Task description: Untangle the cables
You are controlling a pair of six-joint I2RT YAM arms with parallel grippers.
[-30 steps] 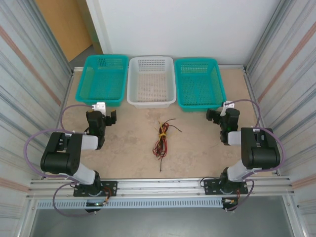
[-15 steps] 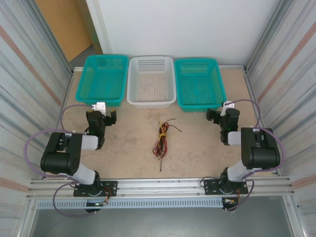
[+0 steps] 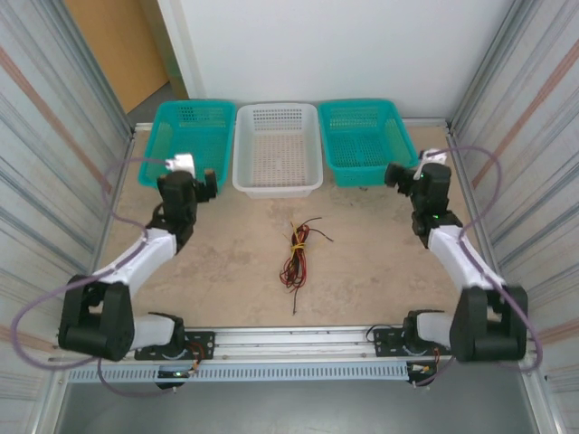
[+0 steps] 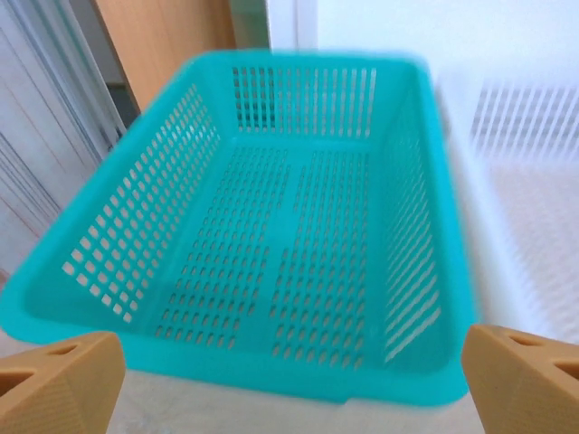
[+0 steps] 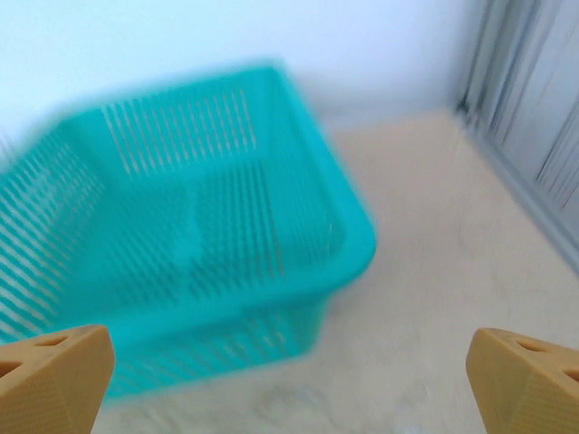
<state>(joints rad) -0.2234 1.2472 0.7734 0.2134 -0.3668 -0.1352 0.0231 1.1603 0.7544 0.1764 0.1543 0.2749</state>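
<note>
One bundle of thin red, black and yellow cables lay outside two teal plastic baskets and one white plastic basket. The left claw and right claw were spread wide.

I'm looking at a plain white wall at the far end, evenly lit. A corrugated left metal panel and a matching right metal panel close in the sides. An orange-brown wooden door stands far left. The tabletop is mottled beige, with an aluminium rail along its near edge.
</note>
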